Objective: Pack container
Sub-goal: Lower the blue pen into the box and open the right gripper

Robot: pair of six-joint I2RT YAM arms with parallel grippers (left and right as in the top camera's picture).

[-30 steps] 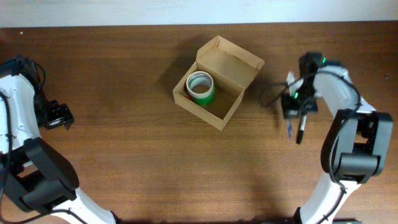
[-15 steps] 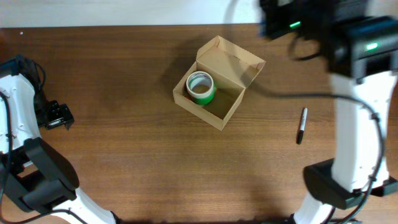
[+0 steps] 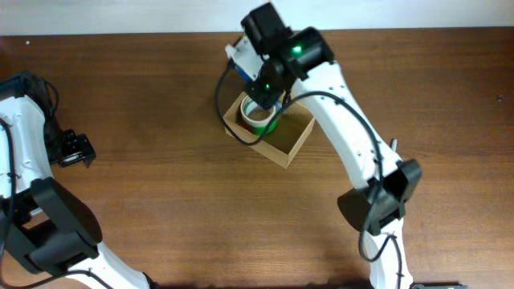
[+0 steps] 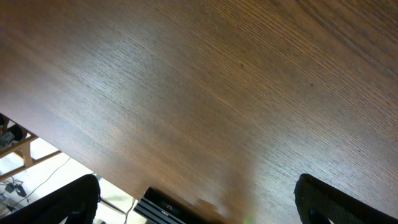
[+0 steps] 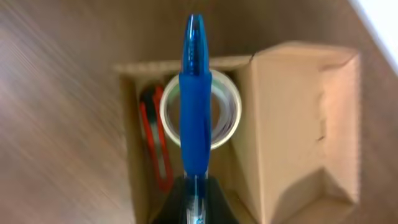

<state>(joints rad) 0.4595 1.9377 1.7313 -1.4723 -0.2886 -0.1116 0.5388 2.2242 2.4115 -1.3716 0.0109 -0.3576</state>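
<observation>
Right gripper (image 3: 259,90), swung across from bench's right edge, is hovering over container (image 3: 297,143), jaws clamping blue pen (image 5: 195,93). Left gripper (image 3: 74,150) idling, jaws spread wide, empty.

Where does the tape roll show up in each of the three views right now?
Overhead: tape roll sits in the left end of the container, just above centre.
Left wrist: not in it; the table and the floor beyond show.
Right wrist: mid-frame, behind the held blue pen.
Shared landmark: the container, seen in the overhead and right wrist views.
</observation>
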